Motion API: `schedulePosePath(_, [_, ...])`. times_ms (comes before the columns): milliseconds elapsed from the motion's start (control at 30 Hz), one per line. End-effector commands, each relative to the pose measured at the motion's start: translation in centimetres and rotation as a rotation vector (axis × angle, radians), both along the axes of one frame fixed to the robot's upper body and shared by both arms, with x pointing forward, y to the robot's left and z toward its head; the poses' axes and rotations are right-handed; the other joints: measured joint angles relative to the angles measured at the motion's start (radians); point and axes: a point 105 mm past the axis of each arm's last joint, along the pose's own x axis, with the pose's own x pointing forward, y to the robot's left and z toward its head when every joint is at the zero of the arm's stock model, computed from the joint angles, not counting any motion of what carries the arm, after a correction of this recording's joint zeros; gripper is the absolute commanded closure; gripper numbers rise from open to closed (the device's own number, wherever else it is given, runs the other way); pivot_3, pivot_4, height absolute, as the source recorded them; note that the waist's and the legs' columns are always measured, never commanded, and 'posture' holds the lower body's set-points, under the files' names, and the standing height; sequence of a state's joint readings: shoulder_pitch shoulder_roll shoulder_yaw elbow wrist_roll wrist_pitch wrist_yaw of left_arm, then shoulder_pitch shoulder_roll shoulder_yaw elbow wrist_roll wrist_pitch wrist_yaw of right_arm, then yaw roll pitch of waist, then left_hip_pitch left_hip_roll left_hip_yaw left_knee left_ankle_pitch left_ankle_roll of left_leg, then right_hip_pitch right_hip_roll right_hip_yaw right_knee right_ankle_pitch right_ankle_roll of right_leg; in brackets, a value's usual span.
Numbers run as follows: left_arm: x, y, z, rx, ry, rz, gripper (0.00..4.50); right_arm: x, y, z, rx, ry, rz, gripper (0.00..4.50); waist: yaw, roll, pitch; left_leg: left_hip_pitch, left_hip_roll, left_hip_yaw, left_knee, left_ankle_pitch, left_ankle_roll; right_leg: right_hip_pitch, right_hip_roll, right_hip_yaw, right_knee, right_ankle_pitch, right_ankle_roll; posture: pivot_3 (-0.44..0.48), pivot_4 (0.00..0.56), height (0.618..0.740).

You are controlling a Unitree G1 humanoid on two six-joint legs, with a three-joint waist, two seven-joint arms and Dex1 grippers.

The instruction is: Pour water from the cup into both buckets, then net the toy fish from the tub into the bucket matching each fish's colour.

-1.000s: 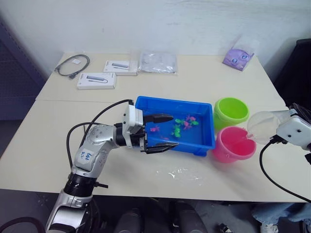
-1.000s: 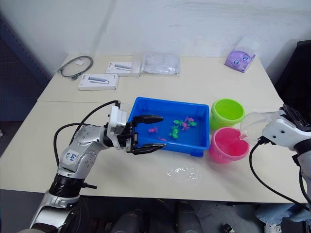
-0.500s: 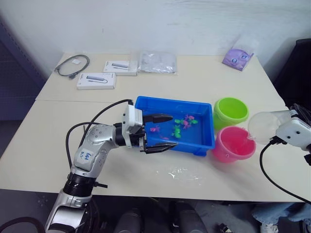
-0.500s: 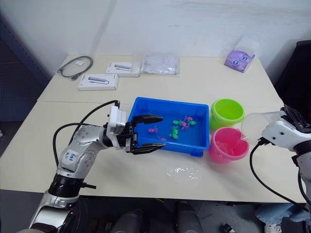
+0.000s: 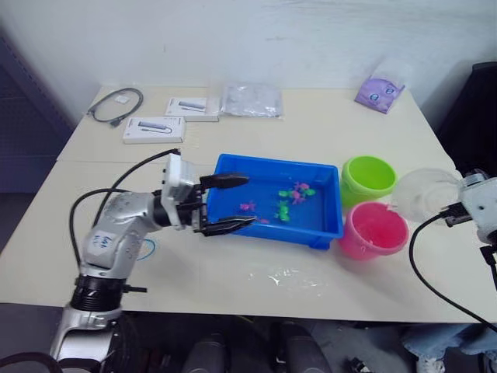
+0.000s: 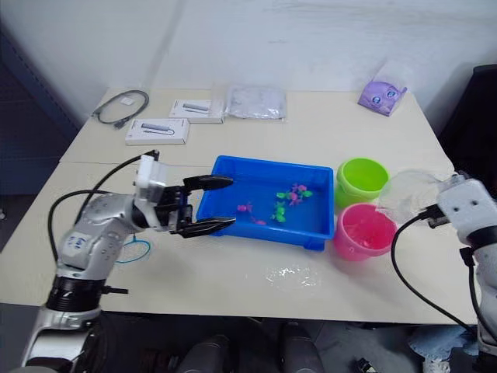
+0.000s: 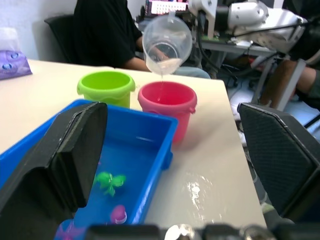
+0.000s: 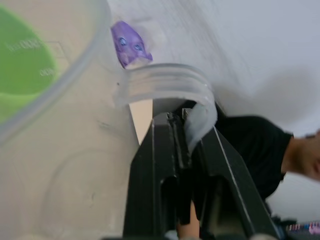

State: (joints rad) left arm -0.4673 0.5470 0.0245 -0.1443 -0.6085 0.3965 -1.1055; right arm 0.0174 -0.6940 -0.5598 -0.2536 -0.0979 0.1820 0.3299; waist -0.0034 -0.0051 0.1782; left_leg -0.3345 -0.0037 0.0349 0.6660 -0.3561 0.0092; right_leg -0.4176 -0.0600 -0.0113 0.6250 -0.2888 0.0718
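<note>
Our right gripper (image 8: 182, 130), fingers clamped on the handle of the cup (image 5: 423, 193), holds it tipped at 3 o'clock of the pink bucket (image 5: 373, 230). Left gripper (image 5: 225, 203), fingers apart, hangs at the tub (image 5: 326, 231)'s 9 o'clock edge. We should keep the lip over the bucket and tip slowly, then shift to the green bucket (image 5: 370, 178) at 12 o'clock.

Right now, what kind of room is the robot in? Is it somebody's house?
Probably not a house. It looks like a workroom or lab: plain tables holding boxed gadgets and a cable, more robot equipment on a desk behind the cup, and a seated person nearby.
</note>
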Motion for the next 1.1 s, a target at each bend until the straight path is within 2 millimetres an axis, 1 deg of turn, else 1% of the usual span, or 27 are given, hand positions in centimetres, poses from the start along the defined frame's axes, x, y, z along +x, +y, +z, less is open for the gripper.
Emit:
schedulePosePath(33, [0.2, 0.9, 1.1, -0.011, -0.028, 0.01, 0.0, -0.5, -0.4, 2.3, 0.178, -0.066, 0.01, 4.44, 0.0, 0.0, 0.0, 0.0, 0.0, 0.0, 0.0, 0.0, 0.0, 0.0, 0.0, 0.0, 0.0, 0.0, 0.0, 0.0, 0.15, 0.74])
schedulePosePath(133, [1.8, 1.3, 2.2, -0.054, -0.049, 0.087, 0.0, 0.5, -0.6, 2.7, 0.281, -0.047, 0.007, 4.44, 0.001, 0.0, 0.0, 0.0, 0.0, 0.0, 0.0, 0.0, 0.001, 0.0, 0.0, 0.0, 0.0, 0.0, 0.0, 0.0, 0.15, 0.74])
schedulePosePath(233, [3.0, 1.2, 3.0, -0.093, -0.063, 0.136, 0.0, 1.7, -1.6, 2.8, 0.304, 0.013, -0.083, 4.44, 0.001, 0.0, 0.0, -0.001, 0.0, 0.0, 0.001, 0.0, 0.001, -0.001, -0.001, 0.0, 0.001, 0.0, 0.0, 0.0, 0.15, 0.74])
schedulePosePath(333, [3.7, 0.4, 3.6, -0.124, -0.083, 0.149, 0.0, 3.5, -1.2, 3.9, 0.255, 0.027, -0.049, 4.44, 0.001, 0.0, 0.0, -0.002, -0.001, 0.0, 0.0, 0.0, 0.001, -0.001, -0.001, 0.0, 0.0, 0.0, 0.0, 0.0, 0.15, 0.74])
schedulePosePath(433, [4.6, -0.4, 3.8, -0.131, -0.107, 0.175, 0.0, 5.2, -1.0, 4.4, 0.105, 0.075, -0.06, 4.44, 0.0, 0.0, 0.0, -0.003, -0.001, 0.001, 0.0, 0.0, 0.002, -0.003, -0.001, 0.0, 0.0, 0.0, 0.0, 0.0, 0.15, 0.74])
schedulePosePath(533, [5.3, -1.1, 3.7, -0.129, -0.128, 0.206, 0.0, 6.6, -0.7, 5.0, -0.03, 0.086, -0.053, 4.44, 0.0, 0.0, 0.0, -0.005, -0.001, 0.002, 0.0, 0.0, 0.001, -0.006, 0.0, 0.0, 0.001, 0.0, 0.0, 0.0, 0.15, 0.74])
schedulePosePath(600, [5.5, -1.3, 3.6, -0.131, -0.131, 0.217, 0.0, 7.2, -0.7, 5.4, -0.074, 0.079, -0.058, 4.44, 0.0, 0.0, 0.0, -0.008, -0.001, 0.003, 0.001, 0.001, 0.001, -0.009, 0.0, 0.002, 0.003, 0.0, 0.0, 0.0, 0.15, 0.74])
schedulePosePath(700, [5.5, -1.5, 3.3, -0.131, -0.129, 0.227, 0.0, 8.1, -0.2, 5.9, -0.189, 0.061, -0.047, 4.44, 0.0, 0.0, 0.0, -0.01, -0.001, 0.003, 0.001, 0.002, 0.0, -0.013, 0.0, 0.002, 0.004, 0.0, 0.0, 0.0, 0.15, 0.74])
schedulePosePath(800, [5.4, -1.7, 3.0, -0.127, -0.127, 0.228, 0.0, 8.7, 0.3, 6.0, -0.32, 0.06, -0.037, 4.44, 0.0, 0.0, 0.0, -0.012, -0.001, 0.003, 0.002, 0.002, 0.0, -0.014, 0.0, 0.001, 0.004, 0.0, 0.0, 0.0, 0.15, 0.74])
schedulePosePath(967, [5.2, -2.3, 2.6, -0.121, -0.124, 0.228, 0.0, 9.6, 0.9, 6.3, -0.444, 0.048, -0.036, 4.44, 0.0, 0.0, 0.0, -0.016, -0.001, 0.002, 0.005, 0.002, 0.0, -0.016, 0.0, 0.001, 0.004, 0.001, 0.001, 0.0, 0.15, 0.74])
schedulePosePath(1033, [5.0, -2.6, 2.2, -0.114, -0.119, 0.225, 0.0, 9.9, 1.1, 6.8, -0.567, 0.018, -0.082, 4.44, -0.001, 0.0, 0.0, -0.019, -0.001, 0.002, 0.008, 0.002, 0.0, -0.02, 0.0, 0.001, 0.005, 0.001, 0.001, 0.0, 0.15, 0.74])
schedulePosePath(1100, [4.8, -2.7, 2.0, -0.112, -0.114, 0.224, 0.0, 10.0, 1.0, 7.0, -0.629, -0.001, -0.128, 4.44, 0.0, 0.0, 0.0, -0.021, -0.001, 0.003, 0.01, 0.002, 0.0, -0.023, -0.001, 0.001, 0.008, 0.001, 0.001, 0.0, 0.15, 0.74])
